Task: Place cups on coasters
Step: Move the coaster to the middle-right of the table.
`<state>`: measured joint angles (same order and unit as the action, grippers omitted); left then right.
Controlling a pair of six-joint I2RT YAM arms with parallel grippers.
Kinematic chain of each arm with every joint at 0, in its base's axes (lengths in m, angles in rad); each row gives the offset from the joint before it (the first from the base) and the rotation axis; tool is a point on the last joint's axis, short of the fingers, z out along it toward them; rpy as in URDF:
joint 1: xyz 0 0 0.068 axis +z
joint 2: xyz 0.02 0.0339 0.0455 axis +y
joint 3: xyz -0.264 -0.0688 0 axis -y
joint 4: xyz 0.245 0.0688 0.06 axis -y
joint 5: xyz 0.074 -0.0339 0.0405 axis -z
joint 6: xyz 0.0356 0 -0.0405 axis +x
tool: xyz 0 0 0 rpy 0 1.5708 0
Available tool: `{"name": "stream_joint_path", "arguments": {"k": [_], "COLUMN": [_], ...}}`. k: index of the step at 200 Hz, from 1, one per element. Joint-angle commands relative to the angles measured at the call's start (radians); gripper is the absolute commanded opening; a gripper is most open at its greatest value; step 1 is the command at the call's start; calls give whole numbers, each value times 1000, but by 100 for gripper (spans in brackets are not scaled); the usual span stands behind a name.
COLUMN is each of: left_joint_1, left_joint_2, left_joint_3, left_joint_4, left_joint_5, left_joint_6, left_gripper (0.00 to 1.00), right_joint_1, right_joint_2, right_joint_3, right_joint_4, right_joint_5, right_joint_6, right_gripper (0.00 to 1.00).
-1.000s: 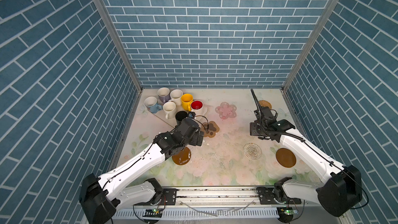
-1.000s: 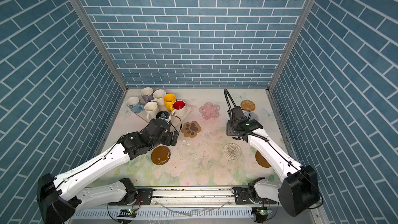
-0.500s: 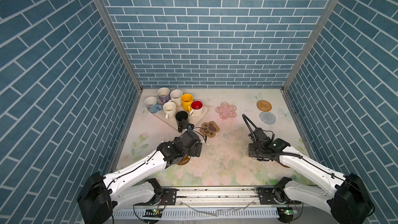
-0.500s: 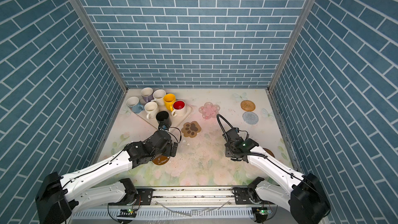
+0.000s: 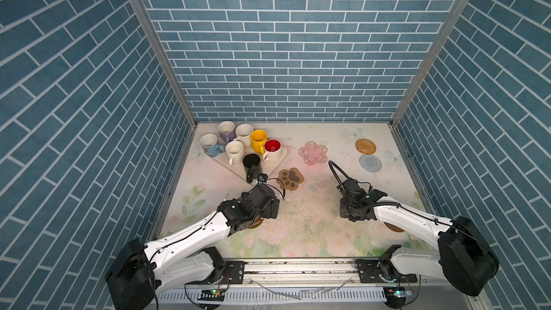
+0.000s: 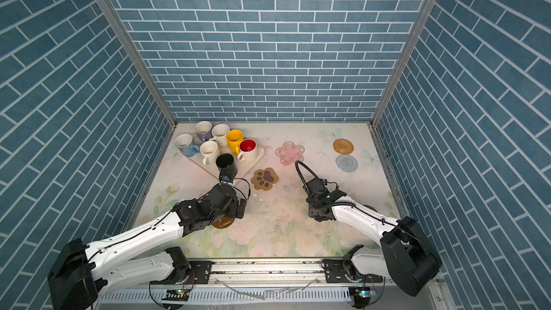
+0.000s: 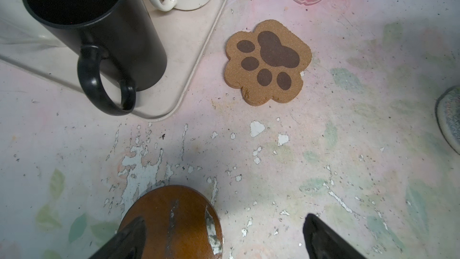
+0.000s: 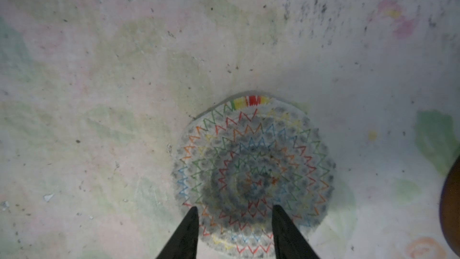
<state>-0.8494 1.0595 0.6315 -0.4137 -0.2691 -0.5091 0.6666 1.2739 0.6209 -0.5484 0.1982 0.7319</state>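
Seven cups crowd the cream tray (image 5: 276,163) at the back left: light blue (image 5: 209,144), lavender (image 5: 226,131), two cream (image 5: 244,134) (image 5: 234,151), yellow (image 5: 258,140), white with red inside (image 5: 272,149) and black (image 5: 252,164). My left gripper (image 7: 225,235) is open just above a brown disc coaster (image 7: 174,222). My right gripper (image 8: 235,210) points down at the whitish spiral coaster (image 8: 251,170), and its fingertips (image 8: 193,218) stand apart over the coaster's near edge. Nothing is held. The paw-print coaster (image 5: 290,178) lies between the arms.
A pink flower coaster (image 5: 312,152), a rattan coaster (image 5: 365,146) and a blue woven coaster (image 5: 370,163) lie at the back right. A second brown disc (image 5: 393,228) shows partly under my right arm. Brick walls close in three sides.
My right arm has swung from the back right toward the front and dropped over the spiral coaster, its jaws narrowing. My left arm has drawn back from the black cup to the brown disc.
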Motion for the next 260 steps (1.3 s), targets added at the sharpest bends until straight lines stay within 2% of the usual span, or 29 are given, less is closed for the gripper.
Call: {"name": "stream_joint_path", "arguments": {"k": [1, 78, 260], "left_joint_1": [-6, -5, -5], "left_joint_2": [4, 54, 377], "left_joint_3": [-10, 18, 233], "left_joint_4": [10, 63, 235], "left_joint_5": [-22, -22, 20], "left_joint_6": [3, 25, 98], "left_gripper": [99, 99, 99], "right_joint_1": [-9, -138, -580], "right_joint_2": [27, 160, 325], "right_joint_3": [-1, 26, 188], "right_joint_4": [16, 58, 56], "right_joint_5": [14, -35, -115], "right_joint_6": [57, 25, -153], "right_gripper": [48, 45, 45]}}
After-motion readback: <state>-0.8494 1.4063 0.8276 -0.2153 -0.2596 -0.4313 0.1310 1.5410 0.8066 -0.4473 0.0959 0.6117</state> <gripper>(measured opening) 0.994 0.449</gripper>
